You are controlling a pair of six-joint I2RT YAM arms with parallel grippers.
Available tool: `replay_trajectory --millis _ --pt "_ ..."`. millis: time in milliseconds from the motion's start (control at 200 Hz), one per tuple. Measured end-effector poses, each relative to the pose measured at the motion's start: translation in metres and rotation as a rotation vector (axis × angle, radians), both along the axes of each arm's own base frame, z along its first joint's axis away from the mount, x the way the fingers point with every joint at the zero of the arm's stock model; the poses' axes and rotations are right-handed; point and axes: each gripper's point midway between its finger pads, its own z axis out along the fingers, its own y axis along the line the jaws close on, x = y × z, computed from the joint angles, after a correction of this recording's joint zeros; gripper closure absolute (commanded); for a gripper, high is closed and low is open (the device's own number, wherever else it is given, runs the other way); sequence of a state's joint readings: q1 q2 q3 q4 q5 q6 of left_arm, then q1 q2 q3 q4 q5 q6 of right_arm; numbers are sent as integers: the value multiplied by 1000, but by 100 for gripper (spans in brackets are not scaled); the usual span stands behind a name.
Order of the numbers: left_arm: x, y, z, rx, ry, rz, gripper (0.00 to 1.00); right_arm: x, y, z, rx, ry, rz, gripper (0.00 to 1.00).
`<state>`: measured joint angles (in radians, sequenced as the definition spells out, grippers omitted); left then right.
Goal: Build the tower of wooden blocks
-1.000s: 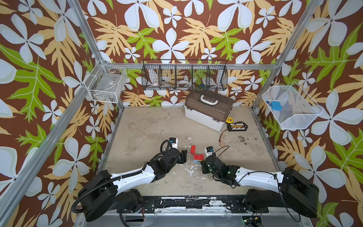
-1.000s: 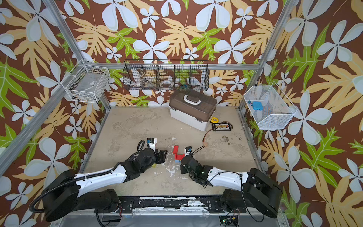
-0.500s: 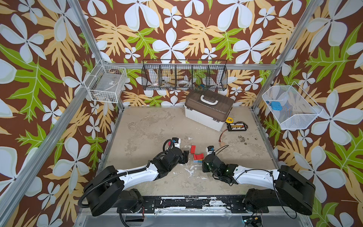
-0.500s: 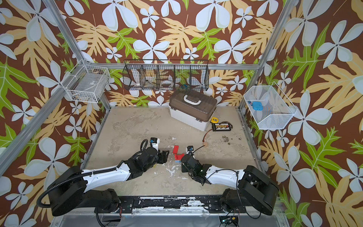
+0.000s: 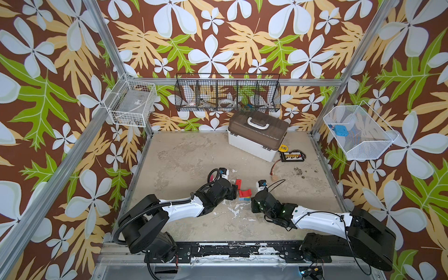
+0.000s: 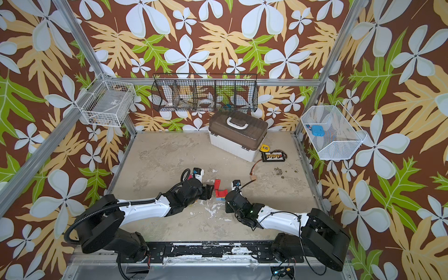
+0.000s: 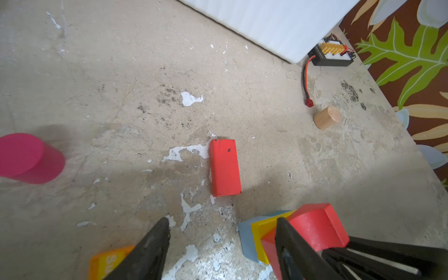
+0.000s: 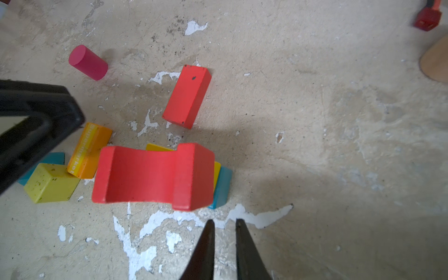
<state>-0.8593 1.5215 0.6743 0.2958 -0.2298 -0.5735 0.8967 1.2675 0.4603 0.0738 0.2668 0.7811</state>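
L tool (image 7: 221,220) released: jaws stand apart w/ only bare desk (image 7: 121,72) btwn them, nothing held. One jaw sits right by the red arch (image 7: 317,225); can't tell if it touches. R tool (image 8: 223,221) all but clenched, thin slit btwn the jaws, empty, tips just short of the arch & apart from it. In both top views the 2 tools face each other at lower ctr of frame, L tool (image 5: 234,191) left, R tool (image 5: 252,203) right, blocks btwn them.

The tower (image 5: 244,195) is only a low stack at lower ctr of frame: teal slab (image 8: 221,189) on the desk, yellow slab (image 8: 217,169) on that, red arch on top.

Loose pieces round it:
- red oblong block (image 8: 186,97) flat on desk, near the stack, not touching
- orange block (image 8: 89,152) w/ lettering, just beside the arch
- yellow cube (image 8: 49,183) next to the orange one
- teal piece (image 8: 54,157) partly hidden behind L tool
- pink cylinder (image 8: 87,62) further out
- bare-wood cylinder (image 7: 326,117) well apart, near a red plug (image 7: 309,103)

White case (image 5: 258,132) w/ brown lid stands upper ctr-right in the top views, far from the blocks
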Motion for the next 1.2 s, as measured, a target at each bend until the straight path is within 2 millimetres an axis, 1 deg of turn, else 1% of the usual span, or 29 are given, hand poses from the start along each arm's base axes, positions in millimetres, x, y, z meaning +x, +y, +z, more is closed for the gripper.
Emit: replay_trajectory --millis 145,225,385,535,666,871,991,1201 --pt "4 -9 -9 12 21 -15 30 -3 0 -1 2 2 15 81" --pt "6 -12 -13 17 28 -19 30 -5 5 -1 11 7 48 80" --pt "10 -16 -16 31 27 -19 30 -13 25 1 52 21 124 80" --pt "16 -13 -20 56 19 -5 30 -13 38 8 92 16 159 81" --pt "18 -9 -25 68 26 7 30 -12 42 11 105 12 165 82" --pt "24 -7 -23 72 22 17 30 -7 48 12 104 12 162 87" --pt "28 -7 -22 75 18 18 30 -6 49 10 103 20 156 87" --pt "30 -7 -19 80 11 15 30 -3 51 12 109 19 145 87"
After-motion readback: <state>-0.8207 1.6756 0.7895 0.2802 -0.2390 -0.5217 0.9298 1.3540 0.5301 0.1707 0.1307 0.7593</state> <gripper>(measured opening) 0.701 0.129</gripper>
